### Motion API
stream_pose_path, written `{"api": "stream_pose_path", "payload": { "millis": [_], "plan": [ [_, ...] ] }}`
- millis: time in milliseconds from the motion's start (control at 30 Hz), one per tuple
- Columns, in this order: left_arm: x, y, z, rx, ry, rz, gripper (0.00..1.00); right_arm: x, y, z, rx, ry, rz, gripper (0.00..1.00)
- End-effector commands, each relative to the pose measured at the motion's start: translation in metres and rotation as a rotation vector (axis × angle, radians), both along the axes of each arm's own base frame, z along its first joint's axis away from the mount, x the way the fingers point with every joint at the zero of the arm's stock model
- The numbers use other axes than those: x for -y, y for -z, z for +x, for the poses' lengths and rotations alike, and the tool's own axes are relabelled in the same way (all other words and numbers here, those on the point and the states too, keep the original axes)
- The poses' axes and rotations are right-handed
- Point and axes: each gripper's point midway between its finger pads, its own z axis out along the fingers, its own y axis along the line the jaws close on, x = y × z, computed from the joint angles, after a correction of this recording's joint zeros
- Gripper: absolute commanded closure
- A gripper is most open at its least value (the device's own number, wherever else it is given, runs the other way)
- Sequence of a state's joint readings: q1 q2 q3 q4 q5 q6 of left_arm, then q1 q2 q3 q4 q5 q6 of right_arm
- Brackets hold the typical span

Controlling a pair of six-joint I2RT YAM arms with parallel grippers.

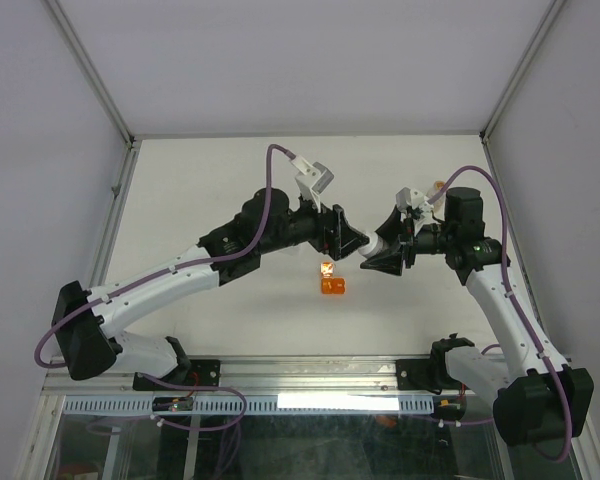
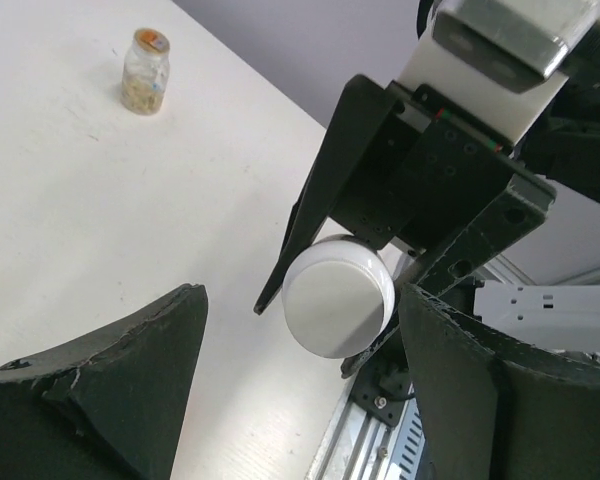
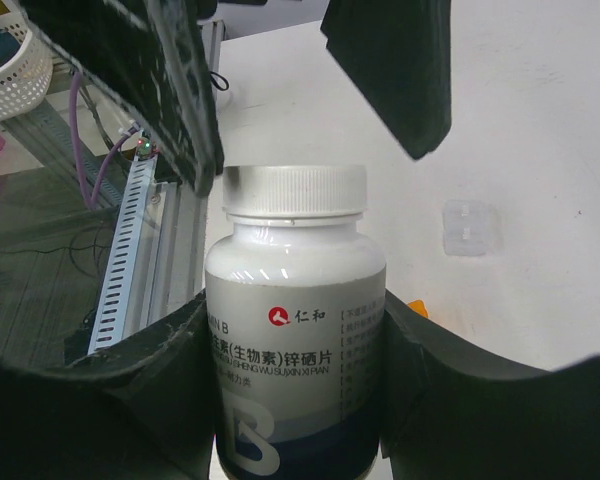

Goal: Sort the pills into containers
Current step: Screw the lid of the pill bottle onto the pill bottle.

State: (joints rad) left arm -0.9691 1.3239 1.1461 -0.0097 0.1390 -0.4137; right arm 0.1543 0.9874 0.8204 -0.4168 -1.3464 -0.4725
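My right hand [image 3: 292,340] is clamped on the white bottle [image 3: 295,290], one finger on each side of its labelled body. It holds the bottle above the worktop [image 2: 70,220], with the ribbed white cap [image 3: 295,190] pointing toward the other arm. My left hand [image 2: 302,297] faces that cap end-on with its fingers spread to either side of it. That hand is released and grips nothing. On the left wrist camera one finger sits just beside the cap's rim and the other stands clear of it (I can't tell whether the nearer one actually touches). From above, the two hands meet nose to nose over the middle of the worktop.

Just in front of that meeting point, a stubby orange cup [image 1: 332,287] rests on the worktop. A smaller glowing orange thing [image 1: 326,268] lies just behind it, too small for me to identify. Further out, a clear vial [image 2: 145,72] with an orange top stands upright on the worktop, well apart from both hands. Pale tan bits [image 2: 140,92] show through its wall, too blurred to tell one from another.
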Motion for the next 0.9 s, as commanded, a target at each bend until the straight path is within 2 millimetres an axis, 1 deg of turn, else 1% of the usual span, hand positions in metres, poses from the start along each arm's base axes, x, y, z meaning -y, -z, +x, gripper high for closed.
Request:
{"api": "stream_pose_path", "payload": {
  "millis": [0,167,267,333,367,433,533,633,733,800,867],
  "plan": [
    [0.011,-0.025,-0.012,0.041,0.066,-0.033,0.23,0.000,-0.017,0.003,0.072,-0.002,0.015,1.00],
    [0.016,-0.024,-0.016,0.033,0.096,-0.032,0.31,0.000,-0.017,0.003,0.072,-0.002,0.015,1.00],
    [0.017,-0.023,-0.017,0.030,0.106,-0.030,0.39,0.000,-0.017,0.003,0.073,-0.002,0.015,1.00],
    [0.019,-0.022,-0.020,0.027,0.122,-0.030,0.46,0.000,-0.017,0.003,0.072,-0.002,0.015,1.00],
    [0.019,-0.021,-0.021,0.025,0.129,-0.029,0.48,0.000,-0.017,0.003,0.072,-0.002,0.015,1.00],
    [0.020,-0.020,-0.023,0.022,0.140,-0.027,0.50,0.000,-0.017,0.003,0.071,-0.002,0.015,1.00],
    [0.020,-0.019,-0.025,0.021,0.151,-0.024,0.51,0.000,-0.017,0.003,0.072,-0.003,0.015,1.00],
    [0.021,-0.018,-0.027,0.022,0.172,-0.019,0.56,0.000,-0.017,0.003,0.072,-0.002,0.015,1.00],
    [0.022,-0.015,-0.030,0.026,0.194,-0.013,0.67,0.000,-0.017,0.003,0.073,-0.002,0.015,1.00],
    [0.023,-0.016,-0.033,0.045,0.220,-0.009,0.77,-0.001,-0.017,0.003,0.074,-0.003,0.015,1.00],
    [0.023,-0.015,-0.039,0.090,0.278,0.000,0.83,0.000,-0.018,0.003,0.075,-0.003,0.016,1.00]
  ]
}}
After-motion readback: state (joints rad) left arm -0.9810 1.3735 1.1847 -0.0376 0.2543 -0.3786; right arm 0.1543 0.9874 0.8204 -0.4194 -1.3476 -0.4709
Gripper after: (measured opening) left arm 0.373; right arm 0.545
